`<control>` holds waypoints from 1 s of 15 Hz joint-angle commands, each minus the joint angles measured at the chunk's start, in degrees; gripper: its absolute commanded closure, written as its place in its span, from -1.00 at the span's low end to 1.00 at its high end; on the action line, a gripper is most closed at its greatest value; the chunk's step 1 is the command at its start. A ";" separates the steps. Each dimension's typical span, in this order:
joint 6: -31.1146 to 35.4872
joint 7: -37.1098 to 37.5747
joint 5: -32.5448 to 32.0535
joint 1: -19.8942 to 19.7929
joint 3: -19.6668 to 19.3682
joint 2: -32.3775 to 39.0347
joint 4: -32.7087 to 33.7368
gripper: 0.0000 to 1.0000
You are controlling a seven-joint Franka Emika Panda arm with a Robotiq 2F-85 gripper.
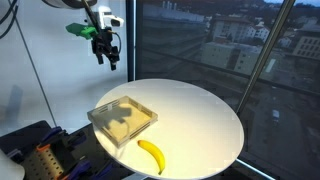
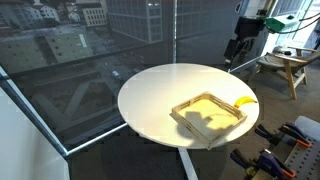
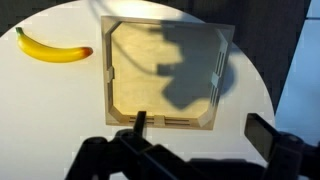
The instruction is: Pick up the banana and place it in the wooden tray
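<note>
A small curved yellow banana [image 1: 151, 155] lies on the round white table beside the wooden tray [image 1: 123, 120]; it also shows as banana [image 2: 244, 102] and banana [image 3: 53, 47]. The shallow square tray [image 2: 210, 113] of light wood holds nothing, and the wrist view shows the tray [image 3: 165, 75] from above with the arm's shadow across it. My gripper [image 1: 107, 55] hangs high above the table's far edge, gripper [image 2: 236, 55], well apart from both. Its fingers stand wide open in the wrist view, gripper [image 3: 200, 130], with nothing between them.
The round white table [image 1: 200, 115] stands by tall windows over a city view. A wooden armchair [image 2: 283, 68] and dark equipment [image 2: 285, 150] sit near the table in an exterior view. Other gear [image 1: 35, 150] lies below the table's edge.
</note>
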 commanded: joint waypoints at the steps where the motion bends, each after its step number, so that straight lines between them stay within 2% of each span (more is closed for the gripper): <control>1: 0.61 0.26 0.55 -1.10 -0.77 4.25 3.75 -1.00; 15: 4.53 -2.47 0.41 -3.50 -4.42 11.15 7.42 -1.00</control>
